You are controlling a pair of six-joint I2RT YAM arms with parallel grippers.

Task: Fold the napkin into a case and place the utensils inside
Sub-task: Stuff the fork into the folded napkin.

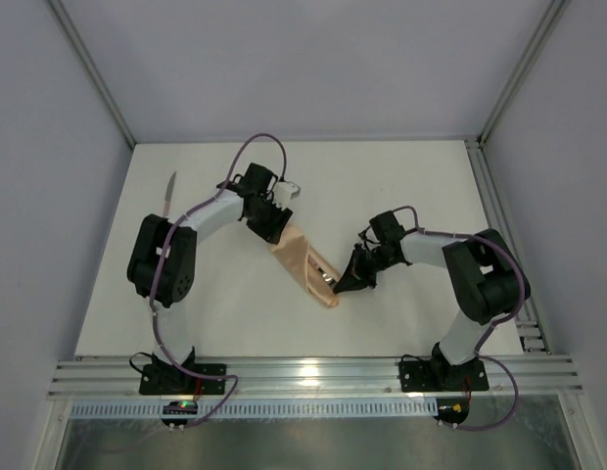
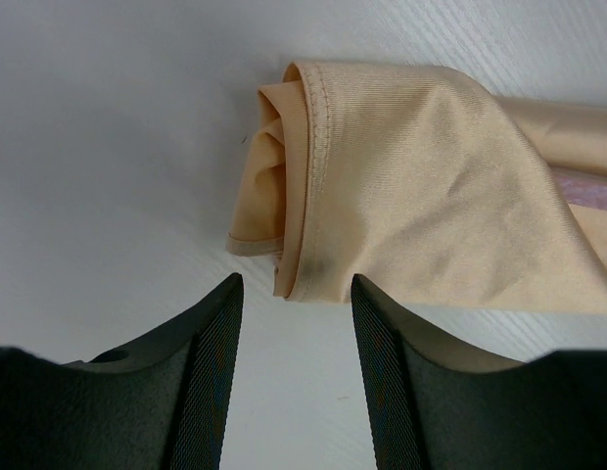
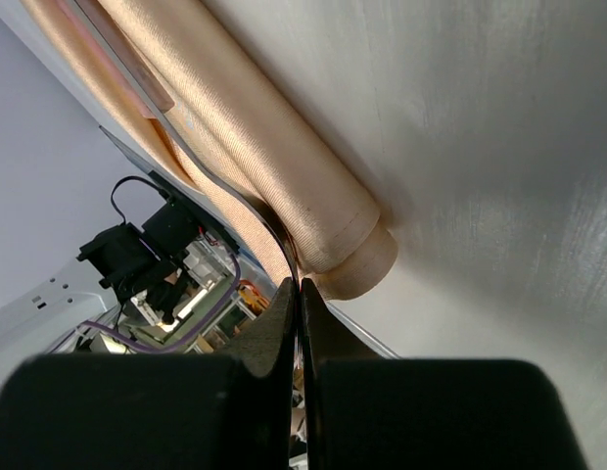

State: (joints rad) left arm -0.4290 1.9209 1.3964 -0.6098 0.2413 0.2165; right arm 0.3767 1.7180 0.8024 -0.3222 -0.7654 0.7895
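Lying slantwise near the middle of the table (image 1: 421, 196), the case (image 1: 305, 262) is a rolled, tapered tube of peach-orange cloth, its wide end toward the far-left corner and its narrow end toward the near edge. One arm stands at each end, probably to steady the cloth while cutlery goes in.

The right gripper (image 1: 341, 287) has its jaws pressed together at the narrow end. In the right wrist view a thin dark strip runs from the fingertips along the roll, but I cannot tell whether it is a hem or a blade. That arm reaches in from the near-right corner, its forearm angled toward the centre and its wrist dipped low to the surface.

The left gripper (image 2: 296, 286) has its jaws spread with nothing between them, the tips just short of the hemmed wide end. Its arm is folded at the elbow by the left edge and stretches rightward.

A pale pinkish utensil handle (image 2: 589, 186) shows under a fold. A knife (image 1: 169, 194) lies well apart near the far-left corner, likely the next thing to fetch.
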